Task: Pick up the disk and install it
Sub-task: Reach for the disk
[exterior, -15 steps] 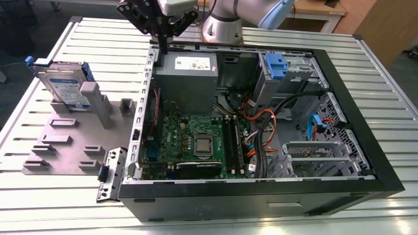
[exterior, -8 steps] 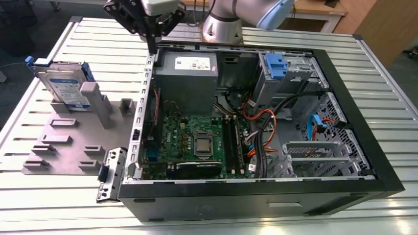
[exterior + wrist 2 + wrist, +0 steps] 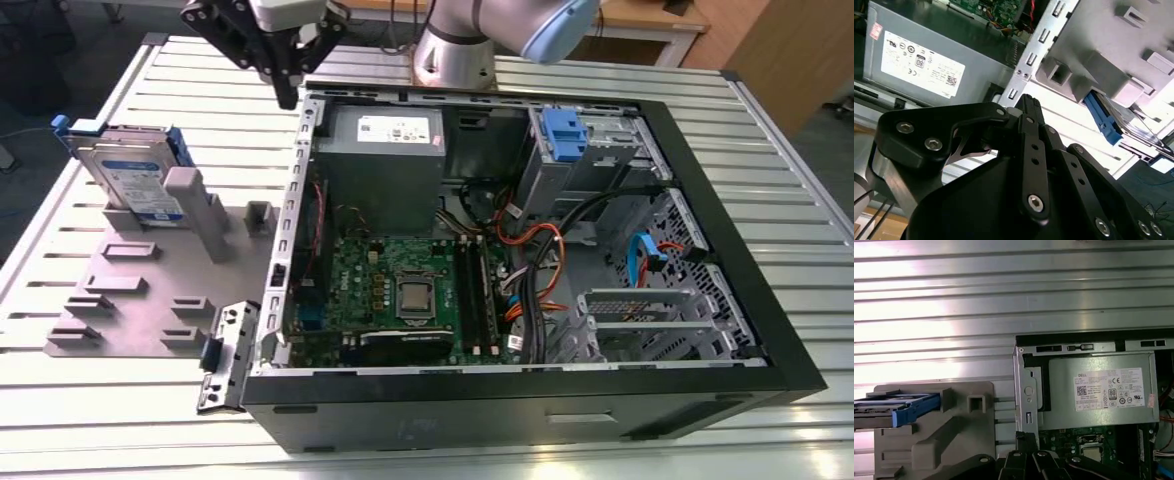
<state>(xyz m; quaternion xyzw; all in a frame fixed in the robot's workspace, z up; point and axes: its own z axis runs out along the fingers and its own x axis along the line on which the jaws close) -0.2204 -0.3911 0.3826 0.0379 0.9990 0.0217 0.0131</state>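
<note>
The disk, a silver drive with a white-and-blue label in a blue carrier, stands on edge in a grey holder at the exterior view's left. Its blue frame also shows in the second wrist view and the first wrist view. My gripper hangs above the far left corner of the open computer case, to the right of the disk and apart from it. Its black fingers meet at the tip with nothing between them; their tips also show in the first wrist view.
Inside the case lie a grey power-supply box with a white sticker, a green motherboard, cables, and a metal drive cage with another blue-tabbed caddy. A small metal bracket lies by the case's near left corner on the slatted table.
</note>
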